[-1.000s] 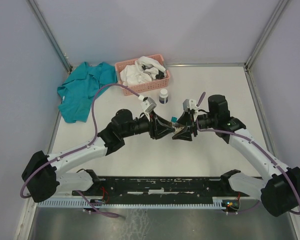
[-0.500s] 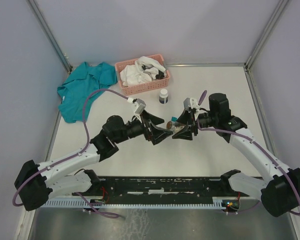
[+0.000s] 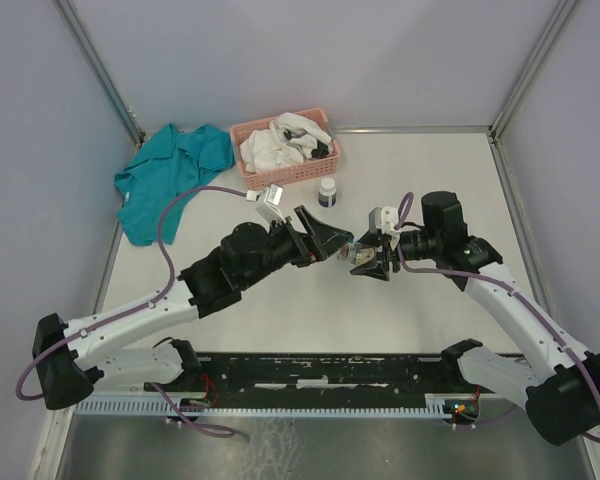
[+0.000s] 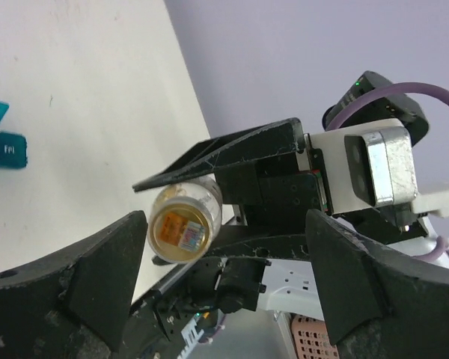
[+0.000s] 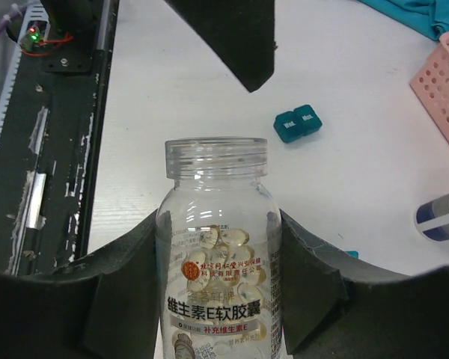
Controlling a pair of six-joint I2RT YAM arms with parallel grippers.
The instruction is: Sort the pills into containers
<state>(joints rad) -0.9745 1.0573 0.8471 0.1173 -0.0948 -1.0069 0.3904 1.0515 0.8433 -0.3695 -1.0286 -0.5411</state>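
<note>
My right gripper (image 5: 218, 224) is shut on a clear pill bottle (image 5: 217, 179) with yellow softgels inside; its neck has a clear cap on and points at the left arm. In the top view the bottle (image 3: 365, 256) hangs above mid-table in the right gripper (image 3: 369, 263). My left gripper (image 3: 340, 244) is open and empty, just left of the bottle. In the left wrist view the bottle's round end (image 4: 181, 226) faces the left gripper (image 4: 228, 224), near its left finger. Two joined teal containers (image 5: 298, 123) lie on the table below and also show in the left wrist view (image 4: 5, 148).
A small white bottle with a dark blue band (image 3: 327, 191) stands behind the grippers and shows in the right wrist view (image 5: 440, 217). A pink lattice basket (image 3: 310, 168) holding white cloth sits at the back. A teal cloth (image 3: 170, 180) lies at the back left.
My left gripper drew back left from the bottle, then swung round and up toward it again, jaws open. My right gripper shifted slightly right, still holding the bottle.
</note>
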